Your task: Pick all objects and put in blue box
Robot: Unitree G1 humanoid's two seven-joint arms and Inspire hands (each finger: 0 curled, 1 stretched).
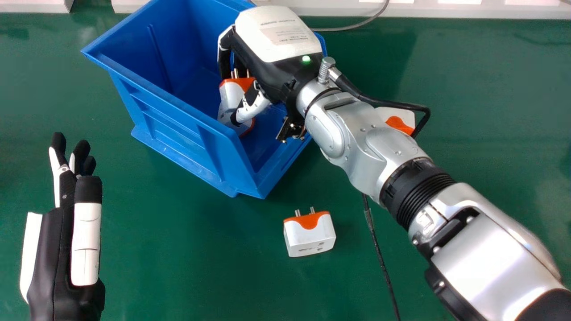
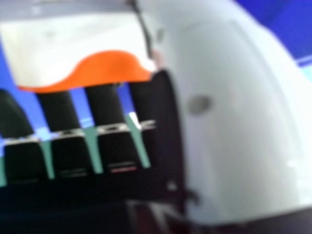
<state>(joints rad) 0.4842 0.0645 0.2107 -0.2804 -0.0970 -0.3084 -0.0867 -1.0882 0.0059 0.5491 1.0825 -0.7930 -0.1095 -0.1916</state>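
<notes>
My right hand (image 1: pixel 279 42) is over the blue box (image 1: pixel 165 118), its fingers and thumb round a white and orange plug adapter (image 1: pixel 229 99) held down inside the walls. In the right hand view, the adapter (image 2: pixel 46 51) lies against the fingertips of the right hand (image 2: pixel 105 109), beside the big pale thumb. A second adapter (image 1: pixel 310 235) sits on the green table in front of the box, prongs pointing away. Farther right, another adapter (image 1: pixel 403 118) is partly covered by the right wrist. At the lower left my left hand (image 1: pixel 87 240) hovers with straight fingers.
The silver right forearm crosses from the lower right corner to the box. A black cable (image 1: pixel 379 254) runs down the green table (image 1: pixel 187 249) to the right of the nearer loose adapter. A white ledge (image 1: pixel 446 10) and a grey cable lie along the far edge.
</notes>
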